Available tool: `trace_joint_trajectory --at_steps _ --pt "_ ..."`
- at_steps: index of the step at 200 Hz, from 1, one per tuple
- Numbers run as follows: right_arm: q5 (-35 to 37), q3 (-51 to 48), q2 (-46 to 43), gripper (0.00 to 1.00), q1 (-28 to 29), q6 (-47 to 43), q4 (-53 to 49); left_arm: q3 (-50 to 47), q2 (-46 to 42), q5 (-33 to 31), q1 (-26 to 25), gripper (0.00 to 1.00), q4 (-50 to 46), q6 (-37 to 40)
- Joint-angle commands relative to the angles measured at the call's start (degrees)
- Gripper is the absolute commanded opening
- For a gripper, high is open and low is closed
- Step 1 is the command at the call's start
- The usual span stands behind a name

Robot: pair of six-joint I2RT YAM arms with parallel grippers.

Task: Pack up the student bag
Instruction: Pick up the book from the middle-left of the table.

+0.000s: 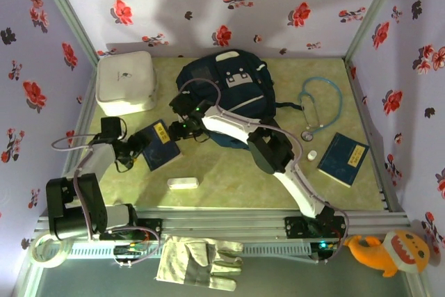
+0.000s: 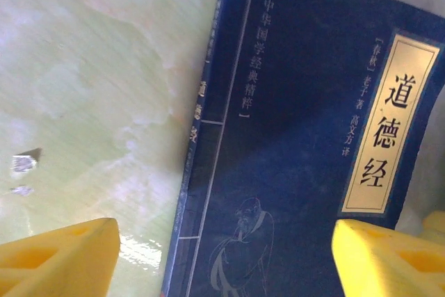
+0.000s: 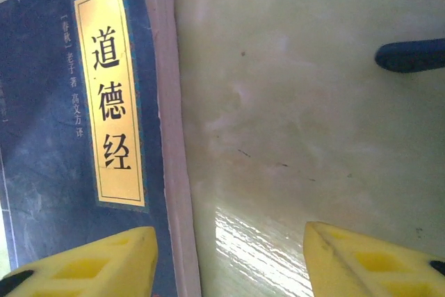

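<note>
Left gripper (image 2: pixel 222 234) and right gripper (image 3: pixel 229 234) hang half-open, empty, over the blue book (image 2: pixel 299 137); soft student bag (image 1: pixel 243 95) beyond likely needs a rim hold.

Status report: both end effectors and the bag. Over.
Left end effector open over blue book. Right end effector open over same book's edge. Student bag beyond, not gripped. Right arm crosses bag's front.

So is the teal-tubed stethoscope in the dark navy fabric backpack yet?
No, the teal-tubed stethoscope lies out on the pale green tabletop, right of the dark navy fabric backpack.
</note>
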Motion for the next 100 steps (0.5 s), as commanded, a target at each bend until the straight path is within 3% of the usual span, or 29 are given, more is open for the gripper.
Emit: trace_joint_trajectory --at_steps 1,100 --pt "-1.65 2.89 1.88 0.56 0.65 -1.59 -2.1 -0.44 1.21 3.06 0.22 0.76 1.5 0.7" --pt "-1.74 4.16 4.32 0.47 1.25 -1.88 -2.6 -0.61 3.39 3.54 0.26 0.62 1.59 1.92"
